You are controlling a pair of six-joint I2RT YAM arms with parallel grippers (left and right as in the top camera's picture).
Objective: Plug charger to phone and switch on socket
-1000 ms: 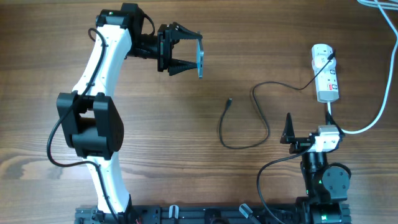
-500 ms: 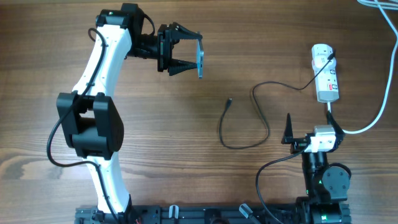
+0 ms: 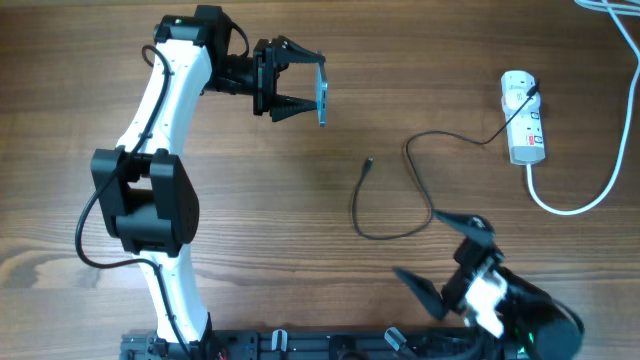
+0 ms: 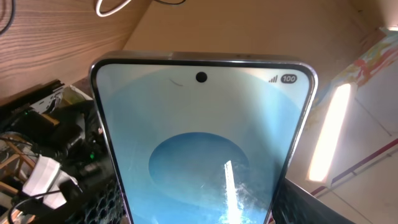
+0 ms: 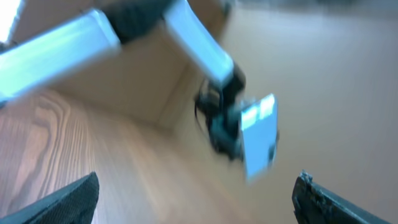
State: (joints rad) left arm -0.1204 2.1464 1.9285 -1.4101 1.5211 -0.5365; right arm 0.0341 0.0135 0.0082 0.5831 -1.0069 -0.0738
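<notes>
My left gripper is shut on the phone, held on edge above the table at the upper middle. In the left wrist view the phone's turquoise screen fills the frame between the jaws. The charger, a thin black cable, loops across the middle right; its connector tip lies loose on the table. Its other end reaches the white socket at the far right. My right gripper is open wide and empty near the front edge, below the cable loop. The blurred right wrist view shows the phone far off.
A thick white lead runs from the socket and curves along the right edge. The left arm stands over the left part of the wooden table. The right wrist view is motion-blurred.
My right arm has swung down and left toward the front edge, and its gripper has stayed wide open. The left arm and the phone have not moved.
</notes>
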